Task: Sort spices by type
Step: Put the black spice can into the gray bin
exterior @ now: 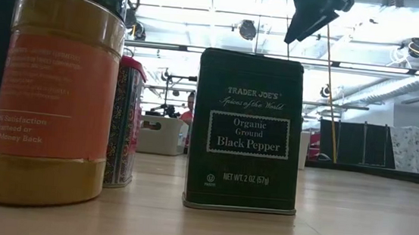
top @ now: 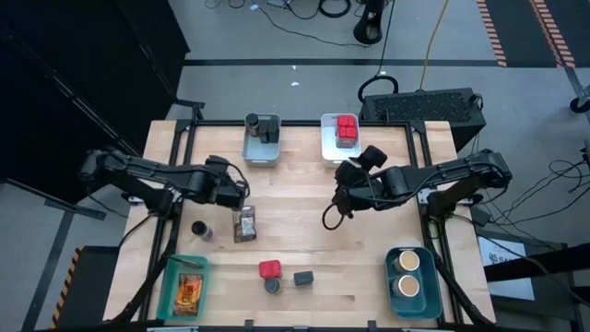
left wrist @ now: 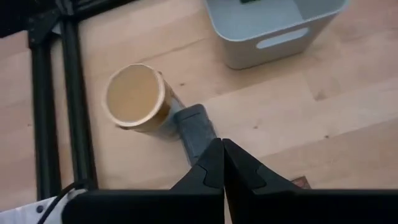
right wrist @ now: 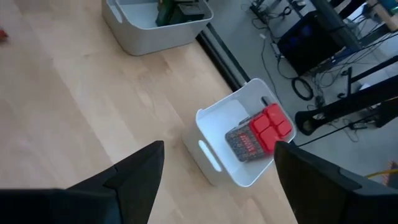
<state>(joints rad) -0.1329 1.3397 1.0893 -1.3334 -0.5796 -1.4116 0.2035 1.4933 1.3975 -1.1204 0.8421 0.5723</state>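
White plastic bin (top: 328, 148) holds red-lidded tins (top: 347, 129); blue bin (top: 412, 295) two tan-topped jars (top: 408, 274) — grey bin's (top: 259, 150) contents unclear. Right gripper (top: 348, 181) spread, empty; left gripper (top: 241, 194) closed, empty — loose spices (top: 270, 270) on table

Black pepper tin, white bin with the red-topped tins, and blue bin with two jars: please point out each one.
Black pepper tin (exterior: 247, 132): low view, front label.
White bin (right wrist: 208, 155): right wrist view, near wall by the handle slot.
Blue bin (top: 409, 296): high view, rim nearest the table's front edge.
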